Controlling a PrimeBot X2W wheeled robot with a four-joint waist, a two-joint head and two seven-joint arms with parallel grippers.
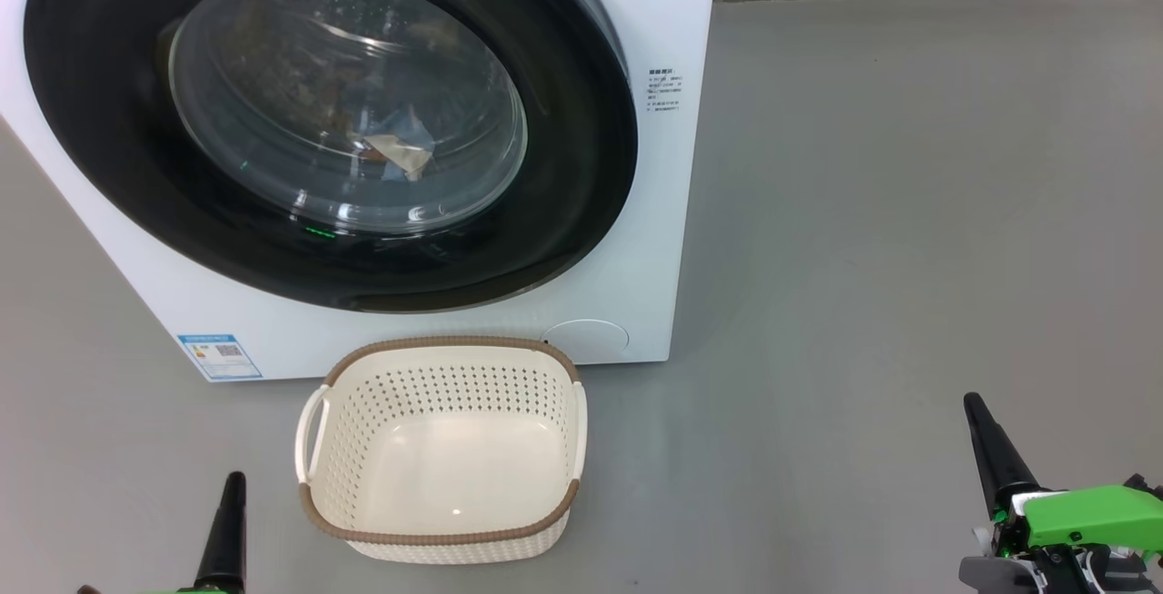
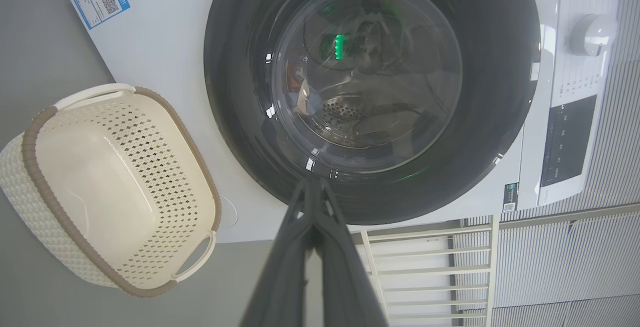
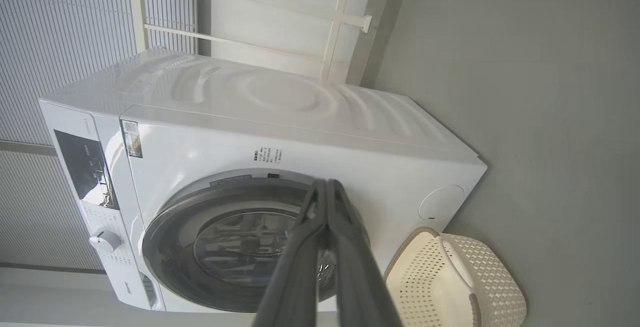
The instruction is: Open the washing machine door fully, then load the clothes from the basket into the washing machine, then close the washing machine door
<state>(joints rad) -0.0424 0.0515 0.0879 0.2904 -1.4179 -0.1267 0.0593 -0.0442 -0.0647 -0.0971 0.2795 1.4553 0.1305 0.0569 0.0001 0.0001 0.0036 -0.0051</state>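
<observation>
Left end effector (image 1: 235,483) and right end effector (image 1: 974,405) are hanging low at either side, well apart from everything, each with fingers pressed together and gripping nothing, which is suggesting a parked pose. Between them the basket (image 1: 454,341) is sitting empty on the floor (image 1: 863,258), just in front of the washing machine (image 1: 654,258), handy for short transfers. Behind it the washing machine door (image 1: 345,103) is appearing shut with the clothes (image 1: 400,144) lying behind its glass, so all three steps are looking complete.
</observation>
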